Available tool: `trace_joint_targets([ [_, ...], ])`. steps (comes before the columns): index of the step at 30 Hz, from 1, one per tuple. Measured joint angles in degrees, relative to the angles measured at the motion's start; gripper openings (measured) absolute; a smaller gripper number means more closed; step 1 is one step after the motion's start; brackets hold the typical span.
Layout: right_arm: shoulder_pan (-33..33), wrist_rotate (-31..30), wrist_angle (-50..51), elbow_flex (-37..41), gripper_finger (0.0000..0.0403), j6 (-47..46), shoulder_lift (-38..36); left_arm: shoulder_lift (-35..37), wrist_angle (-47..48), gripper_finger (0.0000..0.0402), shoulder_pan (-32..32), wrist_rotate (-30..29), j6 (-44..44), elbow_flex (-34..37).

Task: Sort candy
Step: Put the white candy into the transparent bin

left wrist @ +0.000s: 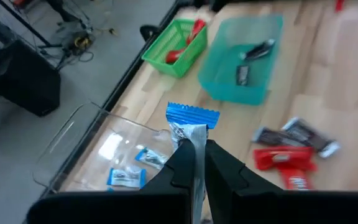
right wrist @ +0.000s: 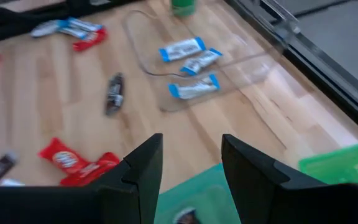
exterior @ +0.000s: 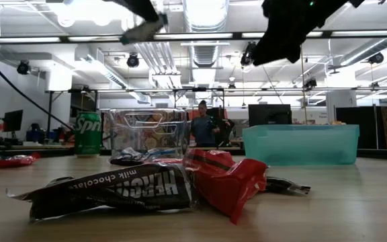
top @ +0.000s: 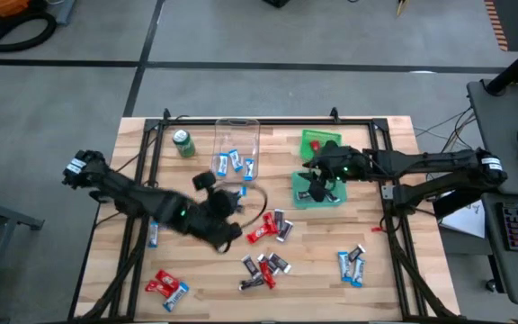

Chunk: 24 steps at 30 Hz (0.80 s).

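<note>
Jaws of the left gripper [left wrist: 199,163] are pinched tight on a blue-and-white candy bar [left wrist: 191,124], its crimped end sticking up between them, held above the bench [top: 421,234] just beside the clear bin [top: 237,137]. Jaws of the right gripper [right wrist: 190,163] stand apart with nothing between them, hanging over the teal bin [top: 319,191].

From largest down: the bench carries the clear bin with three blue-and-white bars [right wrist: 192,64] inside, the teal bin with at least two dark bars [left wrist: 252,62] in it, and the green basket [left wrist: 178,45] holding red bars, though how many cannot be told. A green soda can [top: 183,144] stands near the clear bin.

Loose candy [top: 268,227] lies mixed in the middle of the bench, red and black-and-silver wrappers overlapping. Two blue-and-white bars [top: 351,265] lie toward the right arm's side, and a red-and-blue pair [top: 166,286] sits at the near left corner. In the low view a black bar [exterior: 106,188] and a red wrapper [exterior: 227,178] fill the foreground, with the can, clear bin and teal bin in plain view behind. The left arm covers part of the bench beneath it.
</note>
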<state>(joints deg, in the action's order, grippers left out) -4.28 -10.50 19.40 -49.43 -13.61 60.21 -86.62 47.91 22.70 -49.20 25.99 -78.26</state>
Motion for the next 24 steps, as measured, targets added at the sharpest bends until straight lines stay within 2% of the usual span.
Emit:
trace_joint_targets([
  [6, 5.13, -0.02, 0.0, 0.0, 0.0153, 0.02, -1.67, 0.51, -7.93, 0.0001, -14.39, 11.28, -14.33, 1.27],
  [11, 8.63, -0.08, -0.07, 0.0, 0.0153, -0.07, -1.46, 0.49, -17.96, 0.0001, -29.51, 24.32, -23.8, 4.96],
  [15, 10.52, -0.17, -0.15, 0.0, 0.0153, -1.12, -1.04, -0.52, -23.76, 0.0001, -42.46, 30.87, -22.69, 8.97],
  [18, 11.42, -0.2, -0.21, 0.02, 0.0153, -1.38, -0.77, -1.99, -27.67, 0.0001, -49.45, 34.46, -18.86, 11.8],
  [21, 11.7, -0.21, -0.43, 0.12, 0.0153, -1.81, -0.48, -2.66, -31.52, 0.0001, -52.78, 38.24, -19.13, 13.74],
  [24, 11.68, -0.63, -0.41, 0.36, 0.0153, -2.24, -0.4, -3.12, -32.86, 0.0002, -53.91, 38.08, -19.44, 14.23],
])
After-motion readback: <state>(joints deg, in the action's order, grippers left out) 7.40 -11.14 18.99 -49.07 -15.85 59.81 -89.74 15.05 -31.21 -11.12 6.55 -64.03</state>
